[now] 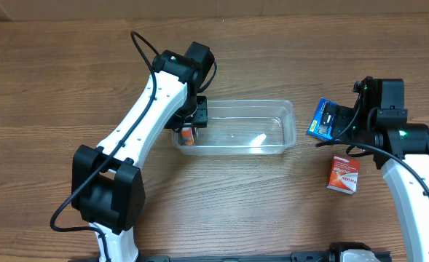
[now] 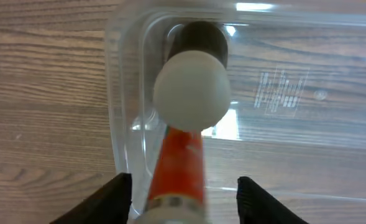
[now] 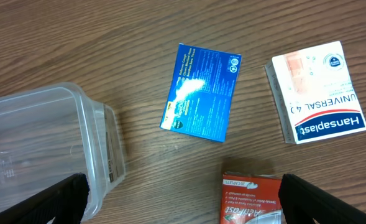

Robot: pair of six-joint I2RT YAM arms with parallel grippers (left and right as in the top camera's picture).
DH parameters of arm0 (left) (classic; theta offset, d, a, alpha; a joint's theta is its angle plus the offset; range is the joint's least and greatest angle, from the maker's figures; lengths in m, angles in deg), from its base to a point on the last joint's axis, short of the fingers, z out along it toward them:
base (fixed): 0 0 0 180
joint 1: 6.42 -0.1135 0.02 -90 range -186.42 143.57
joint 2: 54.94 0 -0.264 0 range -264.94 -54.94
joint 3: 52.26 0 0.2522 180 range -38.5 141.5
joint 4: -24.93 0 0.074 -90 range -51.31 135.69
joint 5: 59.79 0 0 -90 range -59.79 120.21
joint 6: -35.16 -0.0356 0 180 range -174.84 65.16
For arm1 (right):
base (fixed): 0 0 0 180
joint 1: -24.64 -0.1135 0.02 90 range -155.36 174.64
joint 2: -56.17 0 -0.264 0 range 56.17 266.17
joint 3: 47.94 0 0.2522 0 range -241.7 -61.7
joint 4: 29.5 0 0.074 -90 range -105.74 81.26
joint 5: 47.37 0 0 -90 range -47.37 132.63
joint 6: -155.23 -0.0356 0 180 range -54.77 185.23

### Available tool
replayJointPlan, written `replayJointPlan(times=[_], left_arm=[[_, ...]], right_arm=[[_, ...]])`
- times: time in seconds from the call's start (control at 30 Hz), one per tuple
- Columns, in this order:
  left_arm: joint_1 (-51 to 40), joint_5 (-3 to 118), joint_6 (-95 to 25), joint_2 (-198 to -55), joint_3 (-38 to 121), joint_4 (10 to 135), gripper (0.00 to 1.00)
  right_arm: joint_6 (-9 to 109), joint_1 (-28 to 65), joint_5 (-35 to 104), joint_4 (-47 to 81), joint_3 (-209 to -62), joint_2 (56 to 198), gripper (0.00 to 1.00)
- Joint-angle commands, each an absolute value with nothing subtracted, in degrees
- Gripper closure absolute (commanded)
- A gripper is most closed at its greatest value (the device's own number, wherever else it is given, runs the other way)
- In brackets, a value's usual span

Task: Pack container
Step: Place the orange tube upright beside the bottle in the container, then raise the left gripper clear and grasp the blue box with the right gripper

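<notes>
The clear plastic container [image 1: 272,116] lies mid-table. An orange bottle [image 1: 187,135] with a round white cap [image 2: 190,90] rests in its left end, against the corner wall. My left gripper [image 1: 197,116] hangs over that end. In the left wrist view its fingers [image 2: 186,202] are spread either side of the bottle [image 2: 178,158], with a gap on each side. My right gripper [image 1: 336,120] is open and empty to the right of the container [image 3: 40,143]. Its fingers [image 3: 189,202] are wide apart above the table.
A blue box [image 1: 320,120] [image 3: 201,93] lies just right of the container. A red box [image 1: 344,175] [image 3: 251,200] lies nearer the front. A white Hansaplast box [image 3: 316,93] lies beside the blue one; I cannot see it in the overhead view.
</notes>
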State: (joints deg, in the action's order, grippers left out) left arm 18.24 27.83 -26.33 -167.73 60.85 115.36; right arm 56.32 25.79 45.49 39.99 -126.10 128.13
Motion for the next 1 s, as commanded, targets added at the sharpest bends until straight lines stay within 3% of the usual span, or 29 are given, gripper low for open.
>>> replayJointPlan(times=[0.0,0.27,0.33,0.43,0.57,0.67,0.97], left_arm=[[18.3,27.3,-26.6,-168.1,60.5,115.3,0.40],[18.2,26.3,-26.6,-165.3,65.7,116.6,0.28],[17.7,24.0,-26.6,-162.8,69.7,116.6,0.21],[11.6,23.5,-26.6,-156.1,76.7,116.2,0.01],[0.8,25.5,-26.6,-150.7,77.6,116.4,0.00],[-4.2,27.0,-26.6,-150.1,77.5,116.5,0.00],[-4.3,27.0,-27.9,-150.1,77.5,116.9,0.00]], right_arm=[[56.8,26.0,46.0,39.9,-127.4,128.0,0.00],[56.8,26.0,46.0,40.2,-127.4,128.0,0.00],[56.7,26.0,44.2,41.0,-127.4,128.0,0.00],[56.5,26.0,46.6,40.8,-128.9,128.0,0.00],[53.0,26.0,54.5,45.6,-138.8,131.9,0.00],[50.4,28.2,51.8,47.5,-144.1,142.5,0.00],[50.6,29.4,42.5,45.4,-144.3,164.7,0.00]])
